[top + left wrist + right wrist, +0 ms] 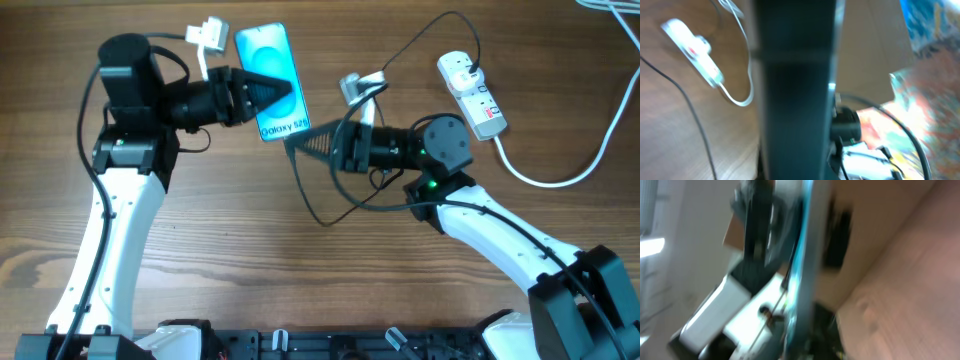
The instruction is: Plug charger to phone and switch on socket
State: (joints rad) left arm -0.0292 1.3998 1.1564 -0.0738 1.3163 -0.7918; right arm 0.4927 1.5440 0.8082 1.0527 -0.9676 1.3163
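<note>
The phone [272, 60] has a teal screen and a white "Galaxy S25" band, and is held off the wooden table. My left gripper [262, 92] is shut on its left edge. In the left wrist view its dark edge [795, 90] fills the middle, blurred. My right gripper [300, 143] sits at the phone's lower end, shut on the end of the black charger cable [318, 215]; the plug tip is hidden. The right wrist view is blurred and shows the phone edge-on [802, 265]. The white socket [472, 93] lies at the back right with a black plug in it, and also shows in the left wrist view [692, 47].
The left gripper's white camera sits at the back beside the phone. A grey camera sits behind the right gripper. The socket's thick white cord [590, 160] curves off to the right edge. The charger cable loops over the table in front of the right arm.
</note>
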